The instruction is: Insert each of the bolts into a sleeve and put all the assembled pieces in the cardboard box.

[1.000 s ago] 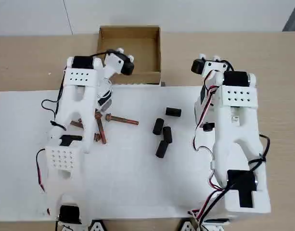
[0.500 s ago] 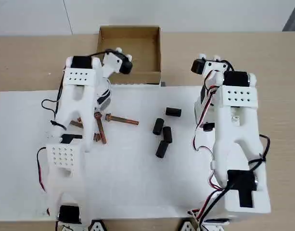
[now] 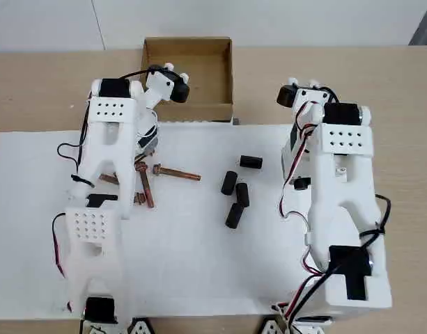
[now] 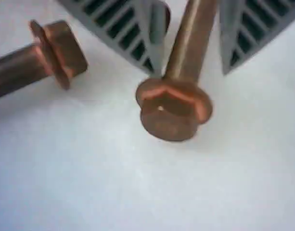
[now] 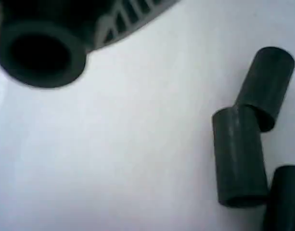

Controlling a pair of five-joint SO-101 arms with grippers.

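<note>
Two copper bolts show in the left wrist view. One bolt lies head-first on the white paper, and my left gripper is open with a grey finger on each side of its shaft. The second bolt lies beside it. From above, these bolts lie just right of the left arm. My right gripper is shut on a black sleeve, which shows from above as a dark sleeve beside the right arm. Several loose sleeves lie mid-paper. The cardboard box stands at the back.
White paper covers the wooden table, with free room across its front half. Further bolts lie partly hidden under the left arm. Three loose sleeves lie close together in the right wrist view. Wires hang along both arms.
The left arm's wrist has swung back toward the cardboard box. The bolts, the sleeves and the right arm have stayed where they were.
</note>
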